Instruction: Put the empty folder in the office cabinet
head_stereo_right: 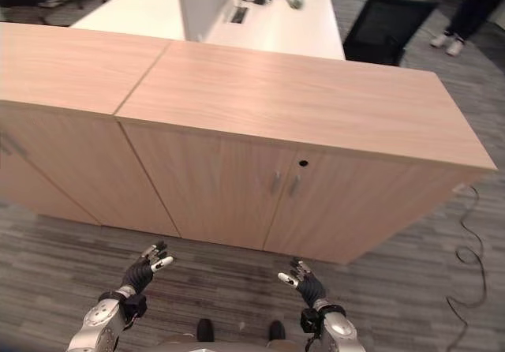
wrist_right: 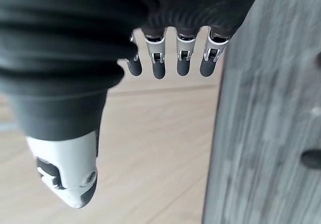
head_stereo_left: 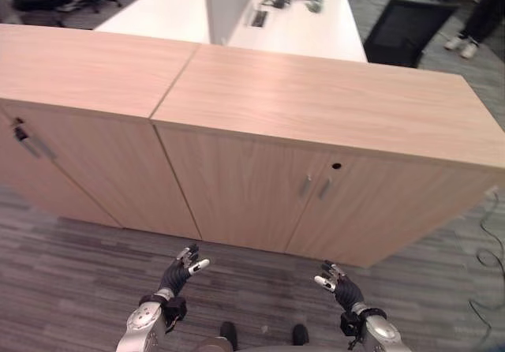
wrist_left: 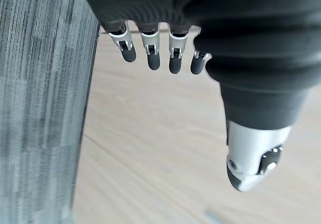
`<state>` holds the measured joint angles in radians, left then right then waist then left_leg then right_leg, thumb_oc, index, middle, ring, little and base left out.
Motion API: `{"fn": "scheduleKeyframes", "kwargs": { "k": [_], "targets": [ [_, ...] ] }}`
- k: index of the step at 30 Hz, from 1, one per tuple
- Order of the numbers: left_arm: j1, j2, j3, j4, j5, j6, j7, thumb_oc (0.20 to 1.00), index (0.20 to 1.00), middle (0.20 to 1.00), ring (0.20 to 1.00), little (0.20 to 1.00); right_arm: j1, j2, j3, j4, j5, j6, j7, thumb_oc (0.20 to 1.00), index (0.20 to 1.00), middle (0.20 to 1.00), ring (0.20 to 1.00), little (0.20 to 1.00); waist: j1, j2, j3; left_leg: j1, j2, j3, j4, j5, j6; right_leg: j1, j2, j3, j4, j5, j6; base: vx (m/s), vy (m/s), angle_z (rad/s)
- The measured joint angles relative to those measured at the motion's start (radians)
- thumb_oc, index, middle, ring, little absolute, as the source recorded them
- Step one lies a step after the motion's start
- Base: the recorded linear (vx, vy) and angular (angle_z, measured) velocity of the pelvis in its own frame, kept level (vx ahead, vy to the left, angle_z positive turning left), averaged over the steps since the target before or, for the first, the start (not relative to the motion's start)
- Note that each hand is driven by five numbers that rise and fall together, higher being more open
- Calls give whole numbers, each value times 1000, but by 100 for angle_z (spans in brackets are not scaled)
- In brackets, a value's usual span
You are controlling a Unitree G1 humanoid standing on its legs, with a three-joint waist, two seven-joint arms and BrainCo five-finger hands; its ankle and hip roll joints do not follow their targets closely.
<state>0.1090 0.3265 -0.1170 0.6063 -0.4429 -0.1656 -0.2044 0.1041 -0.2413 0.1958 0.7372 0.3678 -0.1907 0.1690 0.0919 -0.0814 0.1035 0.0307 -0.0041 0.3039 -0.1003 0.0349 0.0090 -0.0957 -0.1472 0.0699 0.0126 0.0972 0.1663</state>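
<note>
A low wooden office cabinet (head_stereo_left: 316, 123) stands before me, its two doors shut, with slim metal handles (head_stereo_left: 314, 187) and a keyhole (head_stereo_left: 336, 166) near the top middle. My left hand (head_stereo_left: 180, 271) hangs low at the left above the floor, fingers straight and empty. My right hand (head_stereo_left: 338, 282) hangs at the right, likewise open and empty. Both hands are well short of the doors. In the wrist views the fingers (wrist_left: 150, 53) and the thumb (wrist_right: 67, 176) hold nothing against the wood front.
A second wooden cabinet (head_stereo_left: 71, 91) adjoins on the left, with a handle (head_stereo_left: 28, 140). Behind are a white desk (head_stereo_left: 260, 13) with devices and a black chair (head_stereo_left: 402, 32). A person's legs (head_stereo_left: 473, 20) show at the far right. Grey striped carpet (head_stereo_left: 71, 273) covers the floor.
</note>
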Motion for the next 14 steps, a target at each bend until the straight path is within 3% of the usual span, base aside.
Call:
{"fn": "scheduleKeyframes", "kwargs": {
  "k": [6,10,14],
  "targets": [
    [16,-7,-3,64,131,-7,49,1000,1000,1000,1000,1000,10,-12,-5,59,-7,0,-43,1000,1000,1000,1000,1000,0,27,-39,38,22,-2,0,-5,-15,65,16,-30,-60,-15,-5,141,-17,0],
    [46,-13,-6,65,147,-7,57,1000,1000,1000,1000,1000,10,-17,-5,60,-36,0,-50,1000,1000,1000,1000,1000,1,50,-71,83,31,-16,0,-13,-25,136,23,-54,-106,-8,-27,94,-24,9],
    [46,-13,-9,65,147,-7,58,1000,1000,1000,1000,1000,9,-16,-5,60,-36,0,-51,1000,1000,1000,1000,1000,3,48,-99,93,33,-20,0,-18,-27,150,25,-59,-104,-15,-37,28,-12,4]
  ]
}}
